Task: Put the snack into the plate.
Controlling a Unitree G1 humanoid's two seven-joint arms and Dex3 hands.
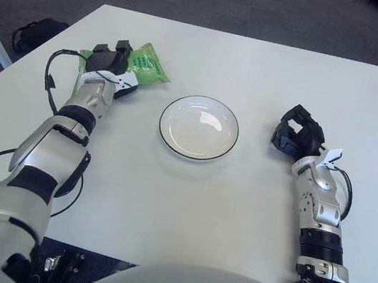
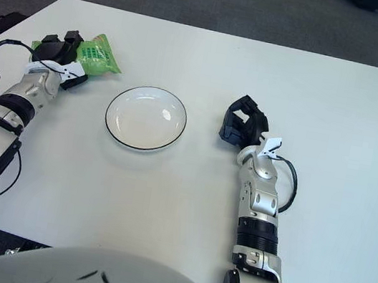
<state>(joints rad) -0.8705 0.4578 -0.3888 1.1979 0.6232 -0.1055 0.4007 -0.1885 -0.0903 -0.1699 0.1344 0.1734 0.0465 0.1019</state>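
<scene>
**Mia:** Where is the snack?

**Ben:** The shiny green plastic snack bag [image 1: 146,64] lies on the white worktop [image 1: 235,214], near the far left corner. It is to the left of the round white plate with a thin black rim [image 1: 199,126], a little way off from it. The plate has nothing in it yet.

**Mia:** Is a robot hand holding the bag?

**Ben:** The left robot hand [image 1: 108,61] is right on the near end of the bag. Its black fingers [image 1: 123,46] bend over the top of it. I think they are still closing on the bag, but the robot hand hides that end, so I am not fully sure.

**Mia:** And the other one?

**Ben:** The right robot hand [image 1: 296,132] is to the right of the plate. Its fingers are curled in, and it holds nothing.

**Mia:** What could go wrong?

**Ben:** The bag looks smooth and puffy. If only a corner is pinched, it might slip out on the way. The bag could also sag and bump the rim, and that might push the plate. And the plate is small, so the bag might land half off it.
</scene>
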